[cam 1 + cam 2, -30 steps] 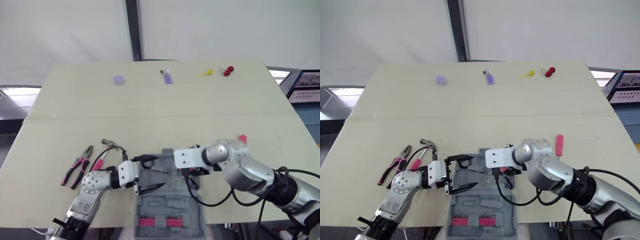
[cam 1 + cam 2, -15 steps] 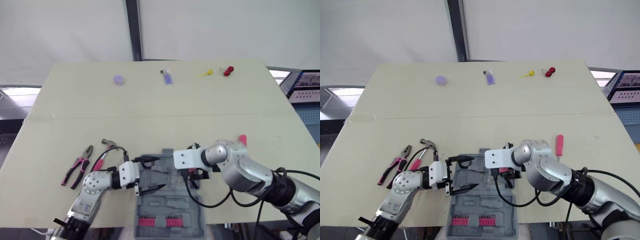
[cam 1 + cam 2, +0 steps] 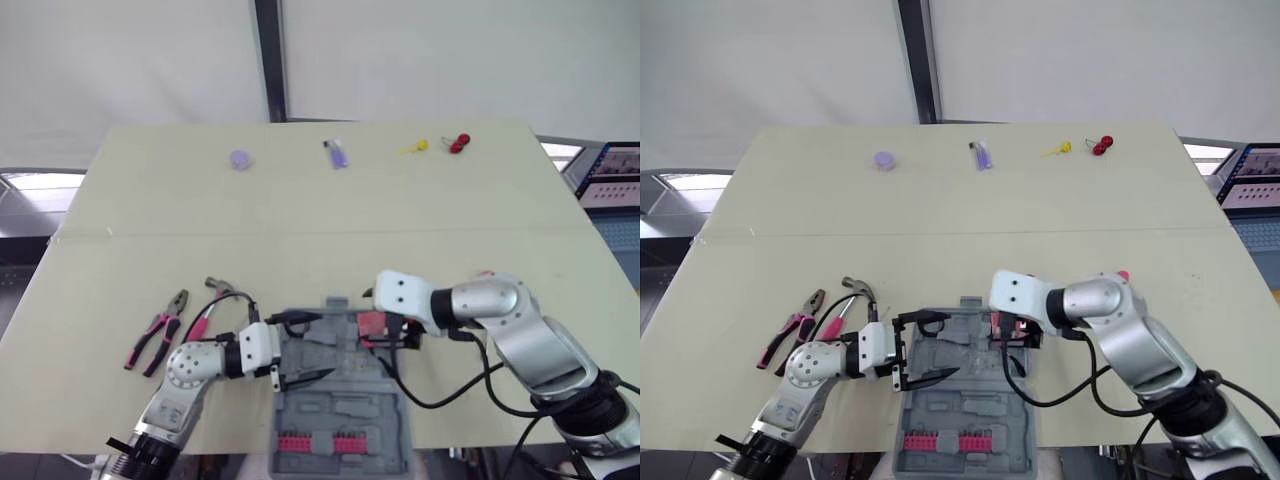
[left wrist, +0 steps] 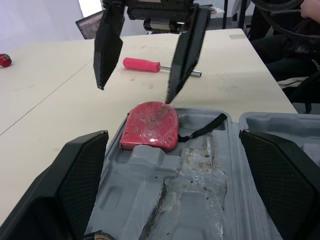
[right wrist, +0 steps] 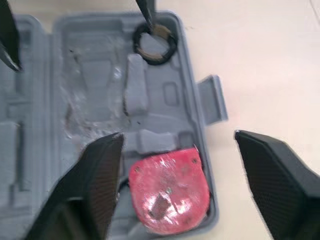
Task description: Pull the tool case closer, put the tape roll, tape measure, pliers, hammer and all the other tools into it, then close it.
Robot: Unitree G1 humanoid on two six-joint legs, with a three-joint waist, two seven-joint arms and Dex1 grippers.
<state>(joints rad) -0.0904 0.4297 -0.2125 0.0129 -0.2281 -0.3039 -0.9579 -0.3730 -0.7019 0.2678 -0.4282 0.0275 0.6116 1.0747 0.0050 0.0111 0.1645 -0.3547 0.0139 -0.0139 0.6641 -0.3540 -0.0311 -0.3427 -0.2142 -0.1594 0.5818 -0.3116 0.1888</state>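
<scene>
Grey moulded-plastic tool case lies open at the near edge of the pale surface, within both arms' reach; pulling-in looks done.

Red, rounded-square tape measure, scuffed glossy shell with a black wrist strap, sits flat in a shaped recess on the case's right side. Right gripper hangs just above it, jaws wide and empty, fingers clear of the shell. Likely placed there so the recess keeps it from sliding.

Black tape roll, a thin ring with a tan core, lies in a round pocket on the case's left side. Left gripper is over that same edge, jaws wide, holding nothing; probably there to steady the case.

Left of the case, not yet packed: pink-and-black-handled steel pliers and a pink-handled claw hammer. Right of the case: a red-handled screwdriver with a bare metal shank. Lid open.
</scene>
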